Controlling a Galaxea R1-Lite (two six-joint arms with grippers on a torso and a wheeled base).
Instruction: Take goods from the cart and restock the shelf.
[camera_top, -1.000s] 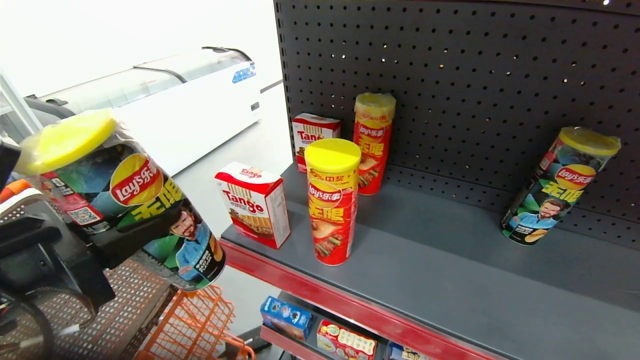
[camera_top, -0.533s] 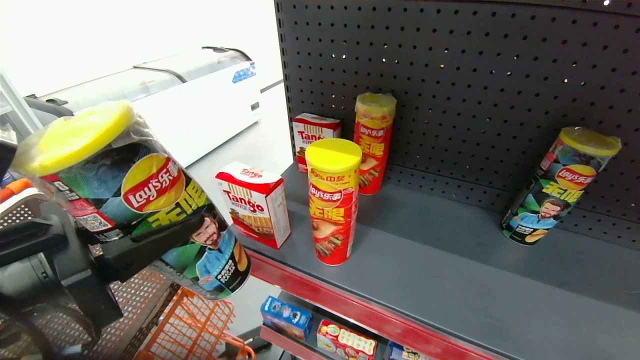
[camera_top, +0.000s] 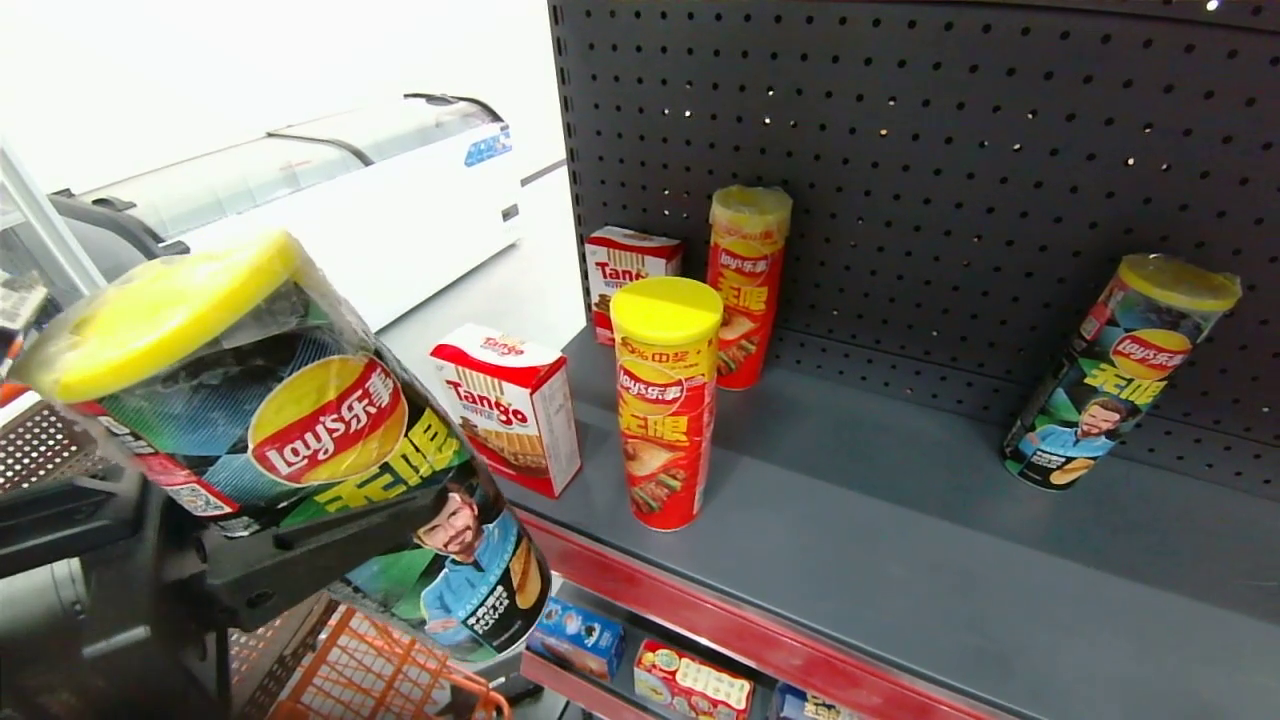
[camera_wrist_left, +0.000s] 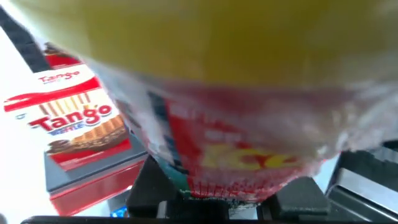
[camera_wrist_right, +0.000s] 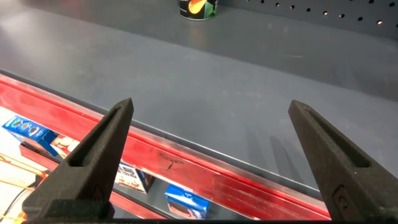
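left of shelf (camera_top: 900, 540), yr l gripper (camera_top: 300, 545) is clamped on tilted can (camera_top: 320, 430); clear red lip (camera_top: 720, 620), then set upright.

Right hand (camera_wrist_right: 211, 124): matte black, long tapered wedge fingers (camera_wrist_right: 90, 165). Left hand (camera_top: 300, 510): black, blocky.

Beyond the left pincer (camera_top: 300, 480) and well apart from it stands a long white chest freezer (camera_top: 380, 230) (its curved glass lid catches the glare) on a pale grey floor (camera_top: 500, 290). Past the freezer, bright white light washes the room out.
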